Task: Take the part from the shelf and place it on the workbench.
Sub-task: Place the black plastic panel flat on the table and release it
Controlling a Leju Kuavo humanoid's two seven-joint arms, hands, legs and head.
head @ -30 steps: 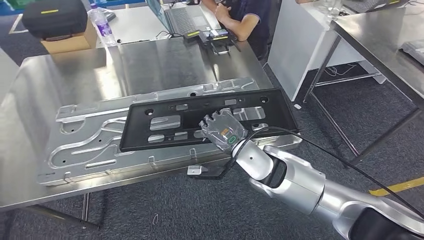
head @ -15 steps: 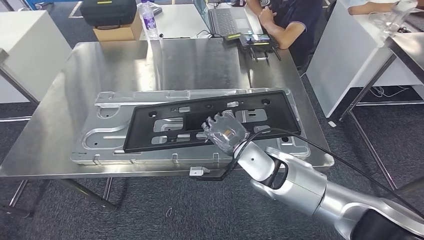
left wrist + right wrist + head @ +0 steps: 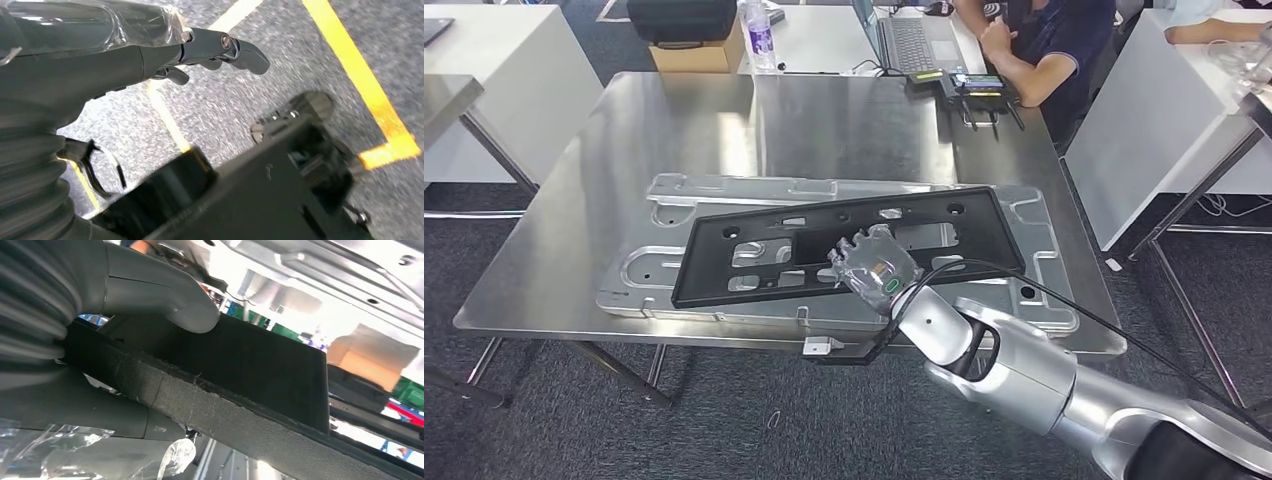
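The part is a long flat black plastic panel (image 3: 844, 245) with cut-outs, held slightly tilted over the steel workbench (image 3: 824, 120). My right hand (image 3: 876, 266) grips its near long edge, right of the middle; up close, the thumb (image 3: 165, 297) presses one face of the black panel (image 3: 250, 370) and the fingers clamp the other. Under the panel, a large stamped silver metal plate (image 3: 724, 190) lies on the bench. My left hand (image 3: 150, 45) hangs over grey carpet with yellow floor lines, its fingers partly curled with nothing in them.
A person in dark blue (image 3: 1054, 40) sits at the far side by a laptop (image 3: 914, 40) and a handheld controller (image 3: 974, 85). A bottle (image 3: 759, 35) and a black case on a cardboard box (image 3: 684, 35) stand at the back. White tables (image 3: 1184, 110) flank the bench.
The whole view has shifted: the bench now sits more to the right and squarer in front of me. My right hand keeps its grip on the panel above the silver plate.
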